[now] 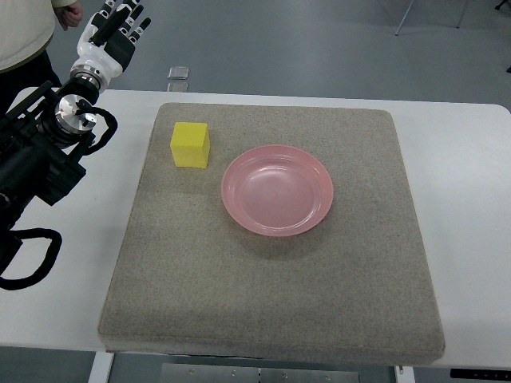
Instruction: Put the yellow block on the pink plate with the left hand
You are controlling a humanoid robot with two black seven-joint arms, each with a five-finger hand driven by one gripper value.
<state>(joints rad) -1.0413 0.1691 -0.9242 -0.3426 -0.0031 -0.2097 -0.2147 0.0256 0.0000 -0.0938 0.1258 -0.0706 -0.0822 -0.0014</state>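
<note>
At far left a person (28, 28) is cut off by the frame edge. The left hand (118, 32) hangs beyond the table's (463, 159) far edge, fingers loosely extended, holding nothing. 1 yellow block (191, 144), a plain cube, sits on the grey mat (271, 295) just left of the empty pink plate (277, 190), not touching it.

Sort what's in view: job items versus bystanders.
Job: yellow block, on the mat, not yet on the plate; pink plate, empty; left hand, raised past the table's far-left corner.
Bystanders: grey mat; white table; person at top left.
</note>
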